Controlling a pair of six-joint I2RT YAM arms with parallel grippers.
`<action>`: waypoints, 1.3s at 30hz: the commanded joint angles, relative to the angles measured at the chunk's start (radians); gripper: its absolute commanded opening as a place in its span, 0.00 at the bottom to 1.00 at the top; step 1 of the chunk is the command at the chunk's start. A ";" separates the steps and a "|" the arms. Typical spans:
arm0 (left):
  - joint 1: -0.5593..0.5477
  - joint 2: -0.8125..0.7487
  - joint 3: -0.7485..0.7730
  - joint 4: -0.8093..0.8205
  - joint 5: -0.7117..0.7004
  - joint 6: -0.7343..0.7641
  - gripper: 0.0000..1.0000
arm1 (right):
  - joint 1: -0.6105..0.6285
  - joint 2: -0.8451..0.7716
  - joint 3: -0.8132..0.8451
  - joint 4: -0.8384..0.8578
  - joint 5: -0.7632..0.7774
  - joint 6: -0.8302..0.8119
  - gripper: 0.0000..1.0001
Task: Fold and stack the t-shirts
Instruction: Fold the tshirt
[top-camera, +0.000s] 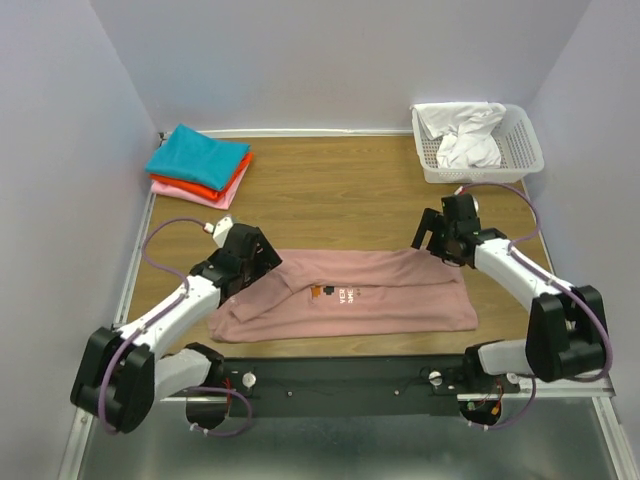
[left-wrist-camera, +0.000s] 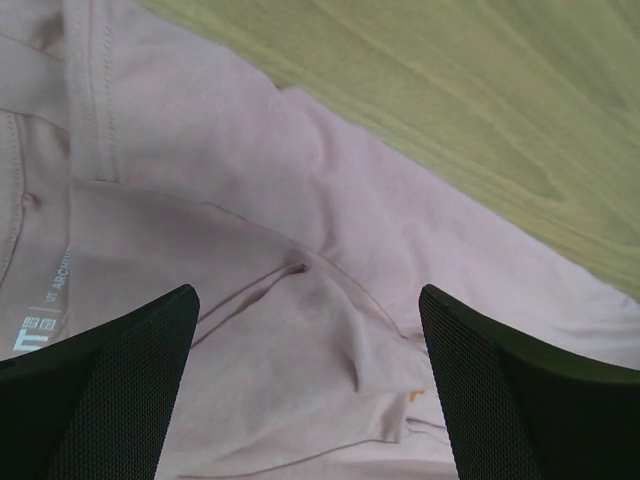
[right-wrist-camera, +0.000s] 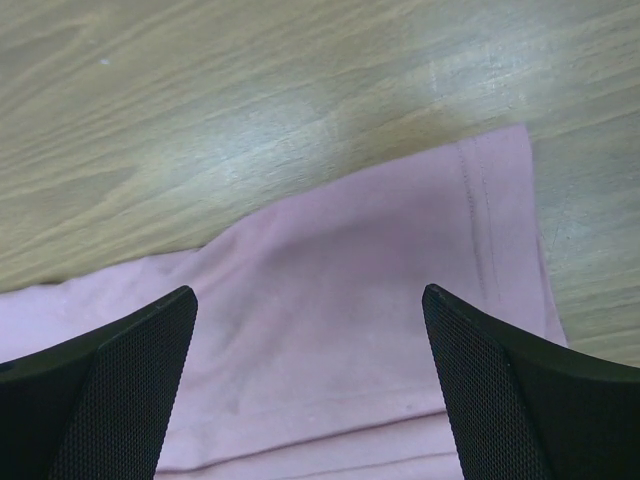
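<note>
Left end effector (top-camera: 258, 258): jaws spread wide, gripping nothing; over the 9 o'clock end of the shirt
Right end effector (top-camera: 430, 240): jaws spread wide, empty; over the shirt's 2 o'clock corner
Dusty-pink t-shirt (top-camera: 390, 295): a long band flat on the worktop (top-camera: 330, 190) at 6 o'clock; white text showing
Folded stack: teal tee (top-camera: 195, 155) on orange-red tee (top-camera: 228, 180) on pink tee (top-camera: 180, 190); 10 o'clock
Basket (top-camera: 522, 150): 1 o'clock; white cloth (top-camera: 465, 140) inside
</note>
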 joint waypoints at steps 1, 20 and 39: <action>0.025 0.097 -0.031 0.146 0.089 0.053 0.98 | 0.000 0.072 -0.027 0.041 0.014 0.035 1.00; 0.111 0.729 0.434 0.202 0.136 0.195 0.98 | -0.003 0.106 -0.142 0.039 -0.024 0.107 1.00; 0.072 1.545 1.719 -0.056 0.452 0.337 0.99 | 0.622 0.119 -0.211 0.067 -0.353 0.220 1.00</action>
